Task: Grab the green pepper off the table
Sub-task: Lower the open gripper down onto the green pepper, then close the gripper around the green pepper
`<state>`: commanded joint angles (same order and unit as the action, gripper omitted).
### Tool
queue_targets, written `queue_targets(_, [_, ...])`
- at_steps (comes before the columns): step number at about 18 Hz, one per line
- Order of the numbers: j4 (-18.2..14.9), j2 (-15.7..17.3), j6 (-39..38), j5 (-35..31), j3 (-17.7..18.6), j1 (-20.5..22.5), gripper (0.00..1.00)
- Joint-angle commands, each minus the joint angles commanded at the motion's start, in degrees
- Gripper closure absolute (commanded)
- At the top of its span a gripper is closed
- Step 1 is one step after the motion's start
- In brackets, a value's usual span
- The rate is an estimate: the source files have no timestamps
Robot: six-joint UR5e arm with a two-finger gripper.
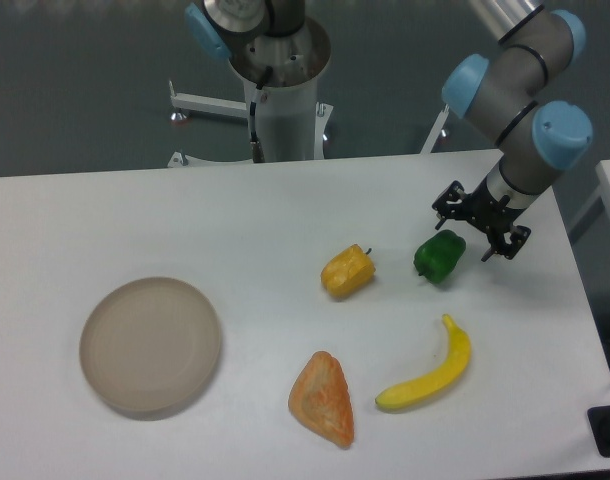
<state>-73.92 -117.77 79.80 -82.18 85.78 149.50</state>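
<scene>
The green pepper (440, 257) is small, glossy and dark green. It lies on the white table (235, 220) at the right, just right of the yellow-orange pepper. My gripper (477, 236) hangs right beside the green pepper's upper right side, close over the table. Its black fingers (451, 208) are spread apart and hold nothing. The pepper sits at the gripper's lower left, not between the fingers.
A yellow-orange pepper (348, 271) lies left of the green one. A banana (430, 370) lies in front of it, with an orange wedge-shaped piece (325, 398) further left. A round beige plate (151, 345) sits at the front left. The table's right edge is near the gripper.
</scene>
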Motion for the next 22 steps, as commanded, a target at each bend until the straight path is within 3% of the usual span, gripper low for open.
queue_targets(10, [3.34, 0.0, 0.0, -0.09, 1.59, -0.79, 0.0])
queue_targets(14, [3.61, 0.0, 0.17, 0.0, 1.15, -0.7, 0.64])
queue_targets(16, [3.61, 0.0, 0.18, -0.09, 1.15, -0.7, 0.76])
queue_targets(22, [3.61, -0.26, 0.26, -0.26, 0.1, -0.79, 0.77])
